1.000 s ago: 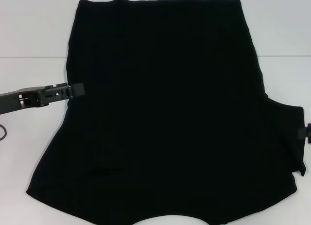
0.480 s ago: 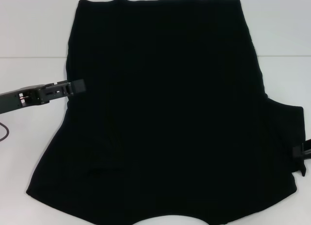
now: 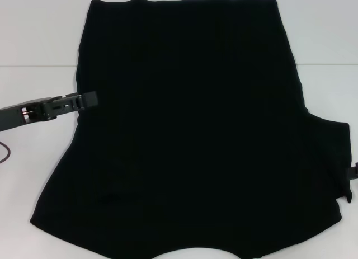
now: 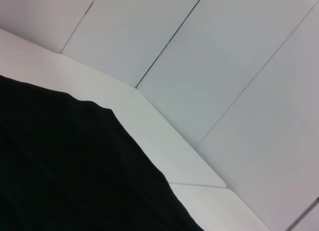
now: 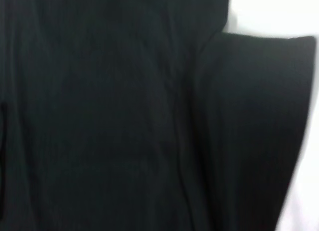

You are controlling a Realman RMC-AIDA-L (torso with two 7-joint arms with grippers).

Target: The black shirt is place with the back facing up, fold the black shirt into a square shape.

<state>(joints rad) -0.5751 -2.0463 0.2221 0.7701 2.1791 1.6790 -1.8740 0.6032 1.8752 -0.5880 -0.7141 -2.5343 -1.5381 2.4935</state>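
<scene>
At frame's right edge, right hand (image 3: 353, 170) mostly cut off beside black shirt (image 3: 190, 130), grip unreadable

The shirt (image 3: 190, 130) is lying flat on the table (image 3: 33, 41), filling its middle, with the left gripper (image 3: 89, 98) sitting at the shirt's left edge, about halfway up, and the right gripper (image 3: 353, 170) showing just beside the sleeve at the shirt's right edge, nearer the robot.
</scene>
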